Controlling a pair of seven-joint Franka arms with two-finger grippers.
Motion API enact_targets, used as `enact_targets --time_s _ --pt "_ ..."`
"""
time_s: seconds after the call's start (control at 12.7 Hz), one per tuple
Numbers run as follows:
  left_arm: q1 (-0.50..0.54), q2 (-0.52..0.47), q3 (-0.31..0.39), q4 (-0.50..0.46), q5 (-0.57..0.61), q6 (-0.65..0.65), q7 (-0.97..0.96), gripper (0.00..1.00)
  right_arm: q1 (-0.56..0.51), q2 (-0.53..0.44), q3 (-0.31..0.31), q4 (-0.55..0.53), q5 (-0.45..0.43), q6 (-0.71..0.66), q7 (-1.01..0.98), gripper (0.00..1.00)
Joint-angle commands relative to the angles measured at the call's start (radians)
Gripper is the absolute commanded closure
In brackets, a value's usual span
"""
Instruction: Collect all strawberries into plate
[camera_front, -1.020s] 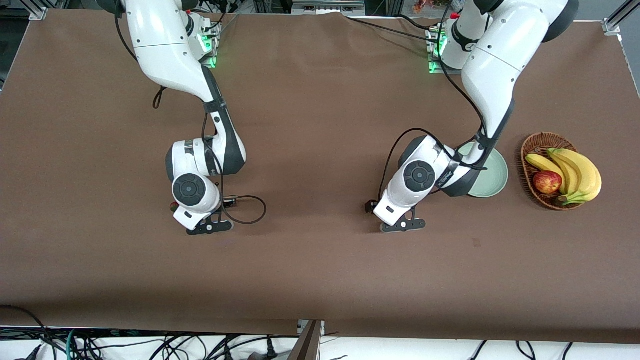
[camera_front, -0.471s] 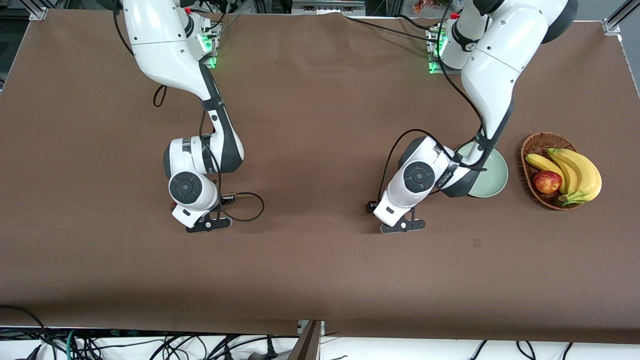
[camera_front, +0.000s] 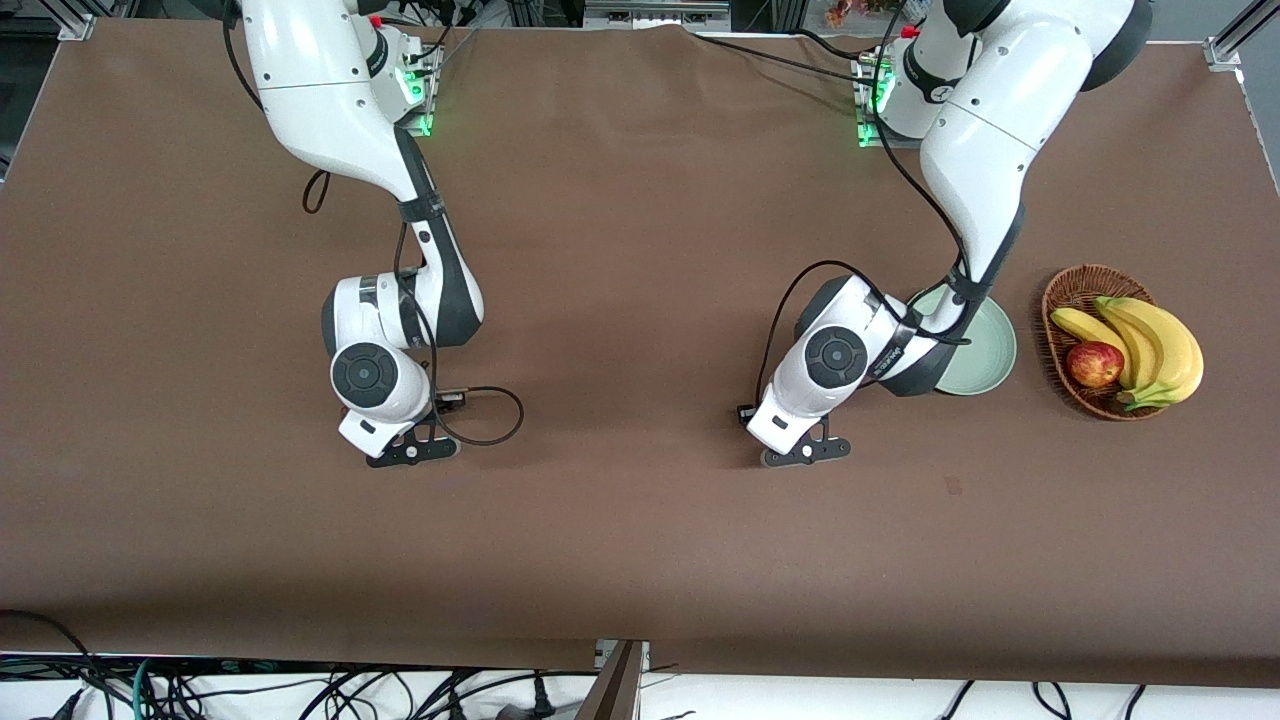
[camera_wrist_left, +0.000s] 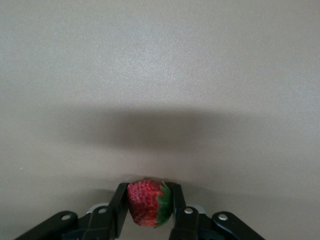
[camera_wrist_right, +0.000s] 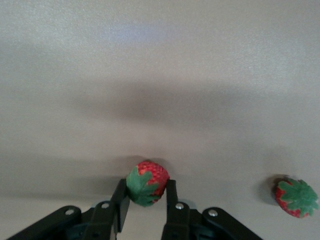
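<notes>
You have both grippers down at the brown table (camera_front: 620, 520) and each one is clamped on a strawberry. In the left wrist view, the left gripper (camera_wrist_left: 149, 205) has its two dark fingers (camera_wrist_left: 119, 205) pressed against the sides of a strawberry (camera_wrist_left: 147, 202), red flesh toward one finger and the green leafy top against the other. In the front view that same left gripper (camera_front: 805, 452) sits low at the table, nearer the front camera than the plate (camera_front: 985, 350), and the arm's white wrist hides the fruit it grips. The plate is pale green, partly covered by the left arm, and what you can see of it holds no strawberry. Beside the plate, toward the left arm's end of the table, stands a wicker basket (camera_front: 1070, 290) with bananas (camera_front: 1150, 345) and a red apple (camera_front: 1094, 363). In the right wrist view, the right gripper (camera_wrist_right: 146, 197) is closed on a second strawberry (camera_wrist_right: 147, 182), leafy top turned toward the camera, fingers tight on both sides. A third strawberry (camera_wrist_right: 296, 197) lies on the table near it, apart from the gripper and untouched. In the front view the right gripper (camera_front: 412, 450) is low toward the right arm's end of the table, well apart from the plate, and its wrist covers both fruits there.
</notes>
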Motion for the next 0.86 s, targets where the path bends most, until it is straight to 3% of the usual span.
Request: enact_targets --time_s 0.0,0.16,0.39,0.55,0.78 --pt "-0.014 0.006 0.010 0.029 0.025 -0.012 -0.028 0.71 -0.003 -0.045 0.013 -0.029 0.026 0.005 -0.021 0.84" --pt "-0.005 -0.006 0.008 0.038 0.027 -0.029 -0.028 0.71 0.007 -0.057 0.016 -0.026 0.043 0.000 -0.012 0.84" --pt "0.059 -0.124 -0.019 0.009 0.004 -0.249 0.043 0.71 0.029 -0.065 0.021 0.011 0.048 -0.026 0.051 0.84" --pt "0.196 -0.251 -0.095 -0.141 -0.015 -0.273 0.141 0.71 0.065 -0.067 0.025 0.038 0.069 -0.044 0.128 0.84" --pt "0.475 -0.396 -0.247 -0.354 -0.015 -0.273 0.326 0.71 0.145 -0.064 0.025 0.084 0.210 -0.038 0.296 0.83"
